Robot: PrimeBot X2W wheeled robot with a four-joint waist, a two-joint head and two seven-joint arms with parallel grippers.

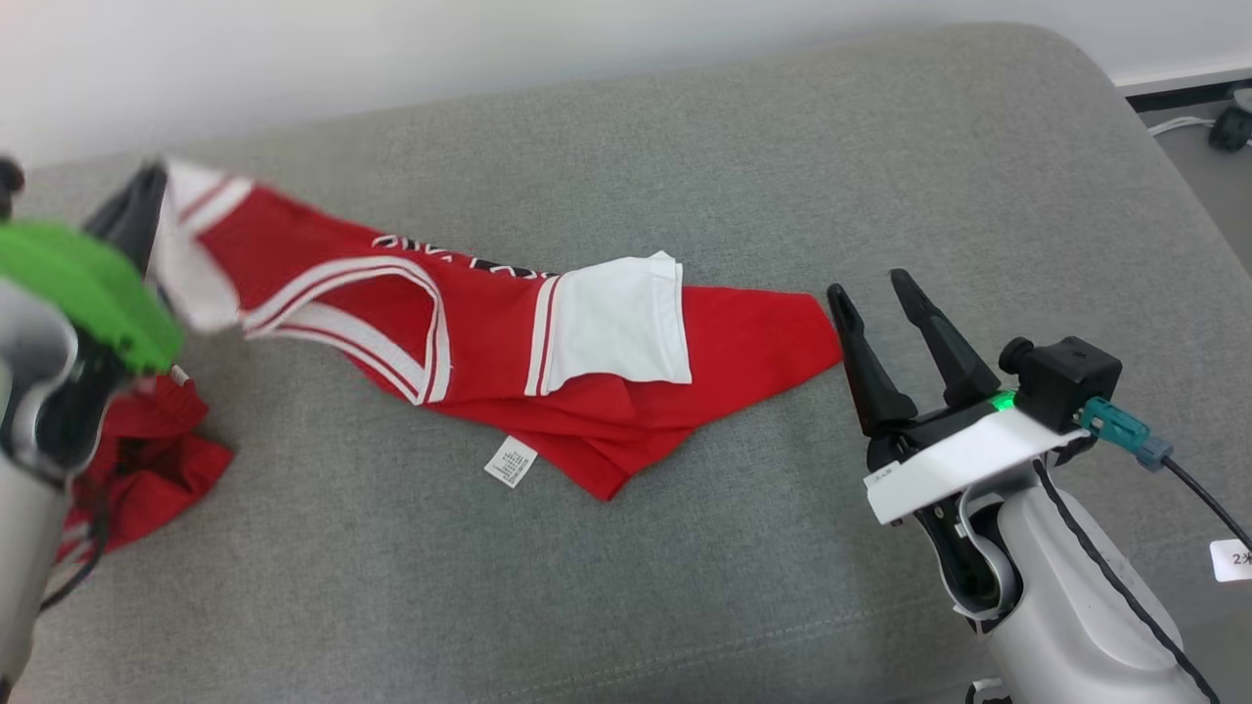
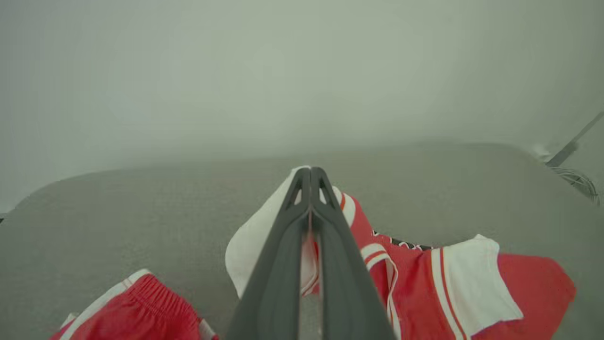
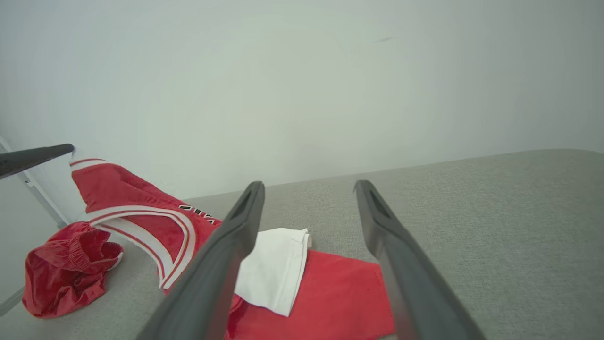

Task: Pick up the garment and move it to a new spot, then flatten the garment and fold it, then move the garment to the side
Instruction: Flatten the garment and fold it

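A red jersey with white trim, the garment [image 1: 587, 391], lies stretched across the grey cushion [image 1: 743, 147]. One white sleeve [image 1: 616, 323] is folded over its middle. My left gripper [image 1: 152, 186] is shut on the garment's white-edged end and holds it lifted at the far left; in the left wrist view the closed fingers [image 2: 310, 170] pinch white cloth of the garment [image 2: 415, 278]. My right gripper [image 1: 868, 286] is open just beyond the garment's right corner, with nothing between its fingers. The right wrist view shows the garment beyond that gripper's fingers.
Crumpled red shorts [image 1: 147, 460] lie on the cushion at the left, below my left arm. A white label [image 1: 511, 461] pokes out from the jersey's front edge. Cables and a dark object [image 1: 1228, 127] sit on the floor past the cushion's right edge.
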